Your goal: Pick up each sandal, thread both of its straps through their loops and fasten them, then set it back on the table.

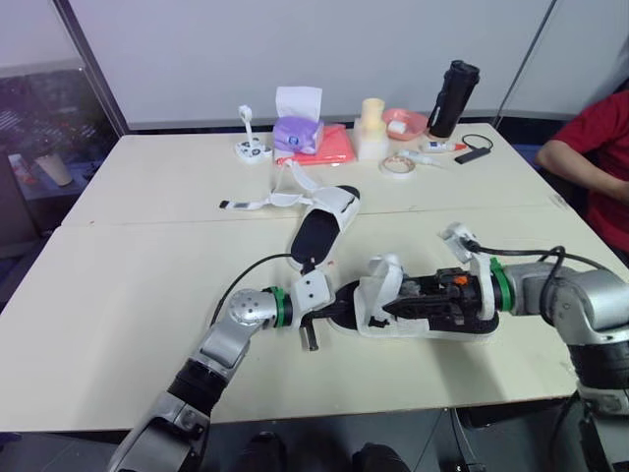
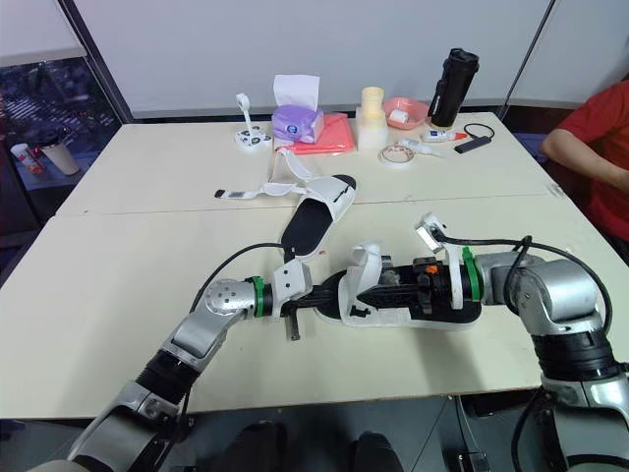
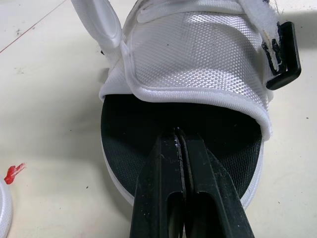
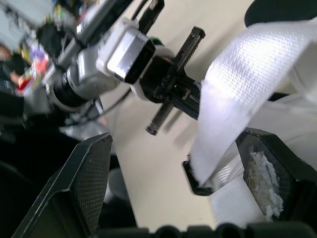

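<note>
A white sandal with a black footbed lies on the table near the front edge. My left gripper is shut, its tips pressed on the black footbed at one end of this sandal, just below the white mesh upper. My right gripper comes in from the other end and stands open, with a raised white strap between its fingers. A black buckle sits at the side of the upper. The second sandal lies farther back at mid-table with its straps spread loose to the left.
Along the far edge stand a purple tissue box, a pink cloth, a cream cylinder, a pink bowl, a black bottle and a tape roll. A person in a red sleeve sits at the right.
</note>
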